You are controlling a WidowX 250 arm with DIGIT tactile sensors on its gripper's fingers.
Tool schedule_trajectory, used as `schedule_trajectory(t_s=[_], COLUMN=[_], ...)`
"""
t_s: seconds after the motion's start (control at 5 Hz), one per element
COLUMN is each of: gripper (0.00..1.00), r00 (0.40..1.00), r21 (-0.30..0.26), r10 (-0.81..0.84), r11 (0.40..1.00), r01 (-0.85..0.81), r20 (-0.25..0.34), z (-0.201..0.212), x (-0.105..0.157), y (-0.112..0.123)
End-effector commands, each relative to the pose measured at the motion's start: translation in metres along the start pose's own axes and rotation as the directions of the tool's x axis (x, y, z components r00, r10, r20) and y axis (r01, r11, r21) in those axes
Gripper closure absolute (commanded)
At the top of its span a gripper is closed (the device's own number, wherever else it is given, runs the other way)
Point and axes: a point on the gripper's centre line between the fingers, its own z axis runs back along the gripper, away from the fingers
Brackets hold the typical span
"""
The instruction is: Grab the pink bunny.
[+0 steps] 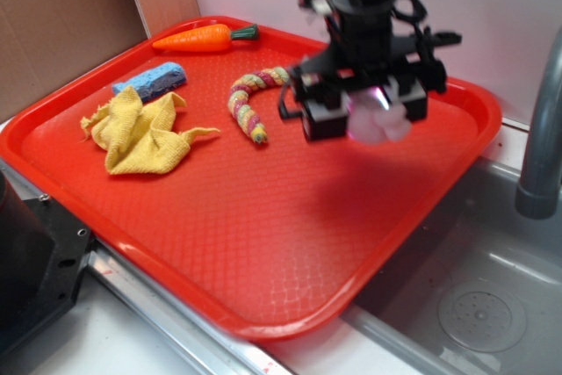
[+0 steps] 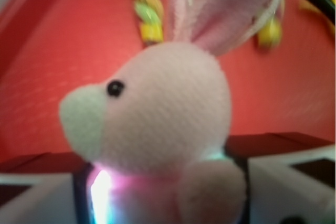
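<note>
Pale pink plush, 1 item: the pink bunny (image 2: 163, 124) is held between the 2 fingers of the hand (image 1: 367, 111), raised above the right part of the red tray (image 1: 263, 243). Grasp step is judged made; a steady lift with the squeeze kept is called for next. The braided rope toy (image 1: 250, 103) is left apart on the tray.

White wall (image 1: 492, 6) behind; grey sink basin (image 1: 492, 287) beside the tray.
</note>
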Motion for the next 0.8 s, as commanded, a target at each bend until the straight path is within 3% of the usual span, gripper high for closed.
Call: schedule_trajectory(t_s=[0.0, 0.4, 0.6], gripper=[1.00, 1.00, 1.00], r00=[0.965, 0.884, 0.867], r21=[-0.081, -0.133, -0.159], r10=[-0.255, -0.467, -0.497], r11=[0.965, 0.876, 0.854], r01=[0.250, 0.464, 0.496], r20=[-0.054, 0.015, 0.037], z=[0.077, 0.112, 0.115], x=[0.053, 0.077, 0.080], y=[0.038, 0.094, 0.105])
